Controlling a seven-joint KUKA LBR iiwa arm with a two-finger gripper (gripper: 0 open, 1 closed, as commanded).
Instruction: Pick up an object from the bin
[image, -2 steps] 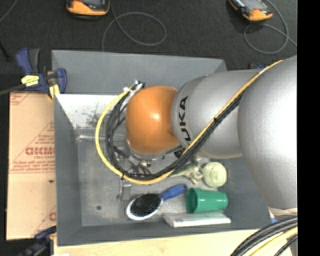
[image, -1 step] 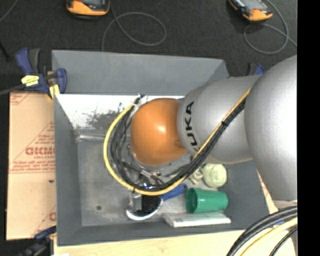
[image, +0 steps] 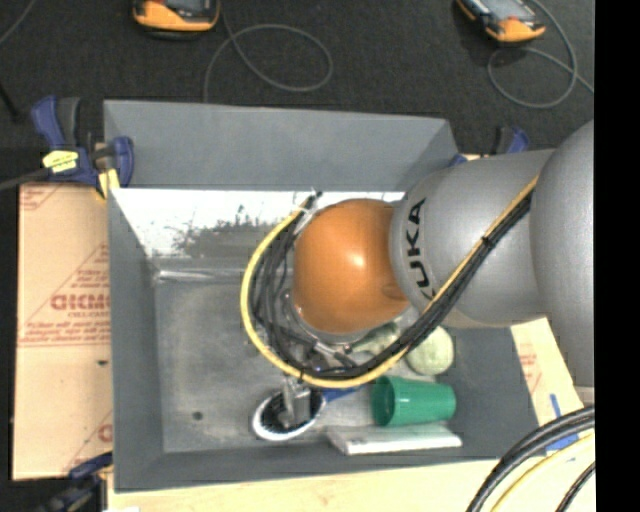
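Grey metal bin (image: 200, 340) floor lay bare beyond my gripper (image: 295, 403), which hung low by the front wall, directly over a white-rimmed dark round dish (image: 266, 421). Clenched or released, I could not tell. A green cup (image: 415, 401) lay sideways near it, toward the view's right.

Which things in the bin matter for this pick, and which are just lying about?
In play:
tool, over the white round thing by the near wall of the bin.

Lying about:
green cup, on its side
pale green lump
white flat block
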